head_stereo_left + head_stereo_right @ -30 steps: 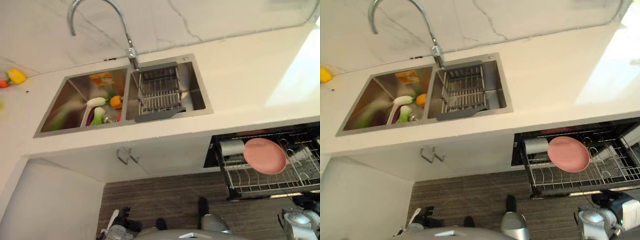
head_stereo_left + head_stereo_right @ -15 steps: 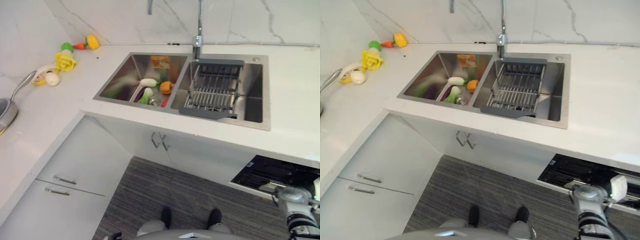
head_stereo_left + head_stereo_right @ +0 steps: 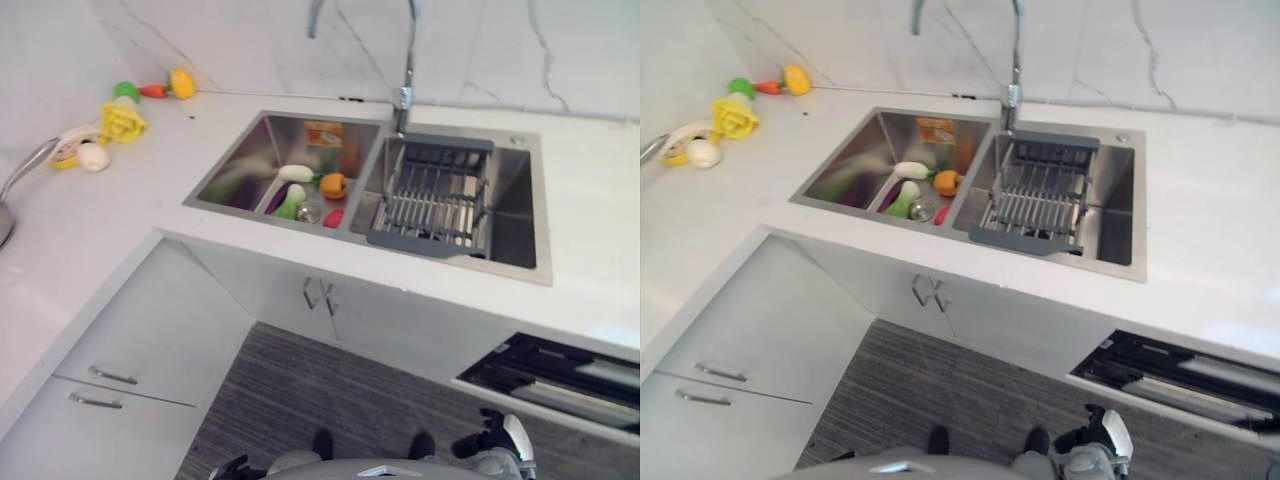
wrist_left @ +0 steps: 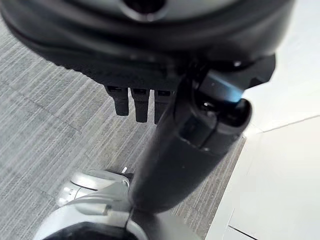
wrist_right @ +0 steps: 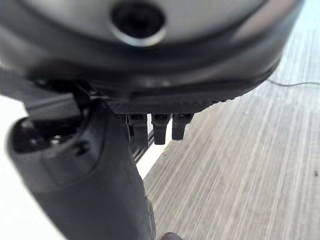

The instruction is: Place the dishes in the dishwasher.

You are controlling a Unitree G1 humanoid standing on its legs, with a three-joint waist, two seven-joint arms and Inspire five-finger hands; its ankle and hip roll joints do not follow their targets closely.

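In the head views you look down on a double sink (image 3: 255, 150) set in a white counter (image 3: 600, 230). In its left basin lie toy vegetables: a white and green piece (image 3: 292, 200), an orange one (image 3: 334, 184) and a small red one (image 3: 334, 217). The right basin holds a grey draining rack (image 3: 432, 198), and the tap (image 3: 405, 60) stands just behind the sink, between the two basins. Below the counter and to the right of the sink, the dishwasher (image 3: 560, 370) shows as a dark slot with its rack hardly out; I cannot tell what dishes lie inside.

Far left of the sink, at the wall, you see more toy food (image 3: 122, 118) and a pan handle (image 3: 28, 170).

The wrist views give what the head views do not. Your left hand (image 4: 142, 102) hangs over the striped floor (image 4: 45, 115), fingers straight, holding nothing. Your right hand (image 5: 160, 127) also hangs with relaxed fingers, empty. In the left eye view the right hand sits low, below the dishwasher.
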